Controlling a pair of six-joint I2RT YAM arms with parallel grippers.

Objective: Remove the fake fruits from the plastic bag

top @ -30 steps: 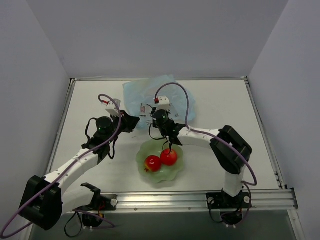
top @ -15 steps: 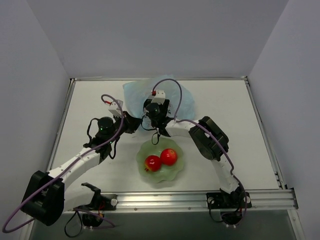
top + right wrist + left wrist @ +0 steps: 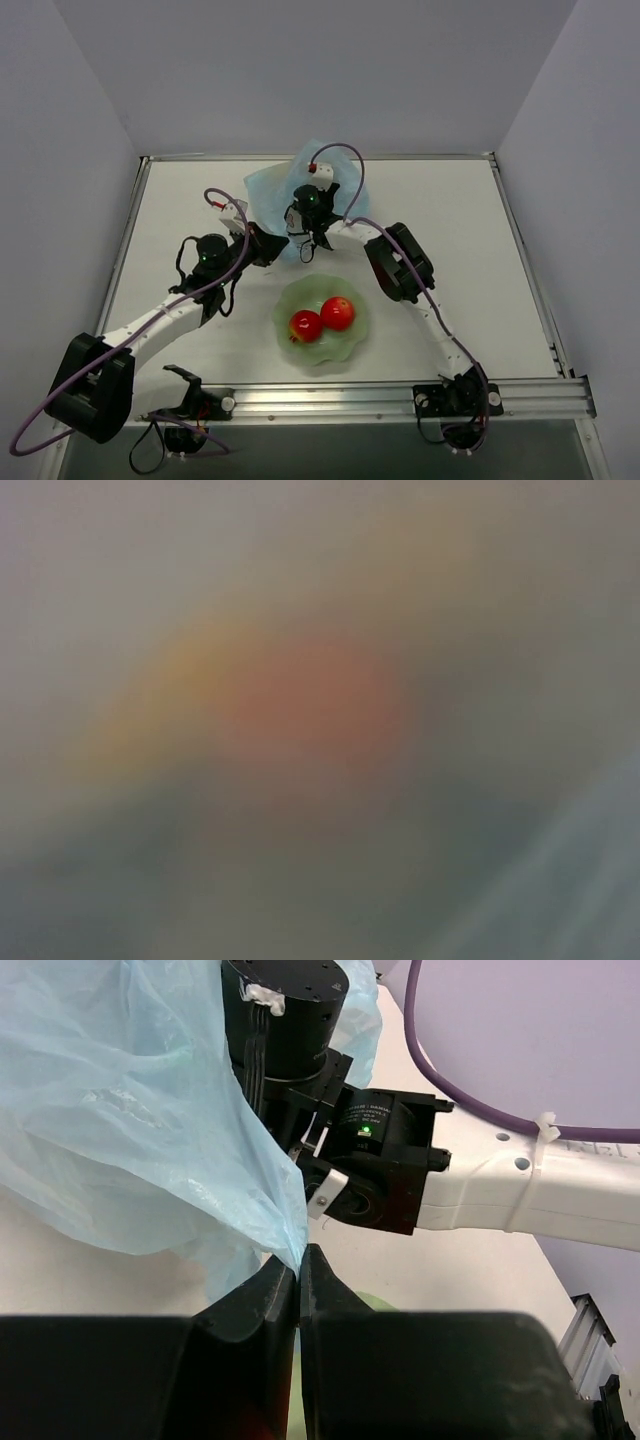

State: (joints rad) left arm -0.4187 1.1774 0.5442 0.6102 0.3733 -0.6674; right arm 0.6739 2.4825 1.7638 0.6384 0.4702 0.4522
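The light-blue plastic bag point(image 3: 268, 186) lies at the back middle of the table. My left gripper point(image 3: 270, 246) is shut on its near edge and holds it up; in the left wrist view the film point(image 3: 130, 1110) is pinched between the closed jaws of that gripper point(image 3: 298, 1257). My right gripper point(image 3: 311, 228) reaches into the bag's mouth, its fingers hidden by the film. The right wrist view is all blur, with an orange patch point(image 3: 310, 700) and a yellow one point(image 3: 165, 695) close ahead. Two red apples point(image 3: 305, 326) point(image 3: 338, 313) lie in the pale green bowl point(image 3: 288, 298).
The bowl stands in front of the bag, near the table's front rail point(image 3: 400, 396). The right arm's elbow point(image 3: 398, 262) juts out beside the bowl's right side. White walls enclose the table on three sides.
The right gripper left the second apple in the bowl, sank and swung back into the bag's mouth. The left gripper kept its hold on the bag edge.
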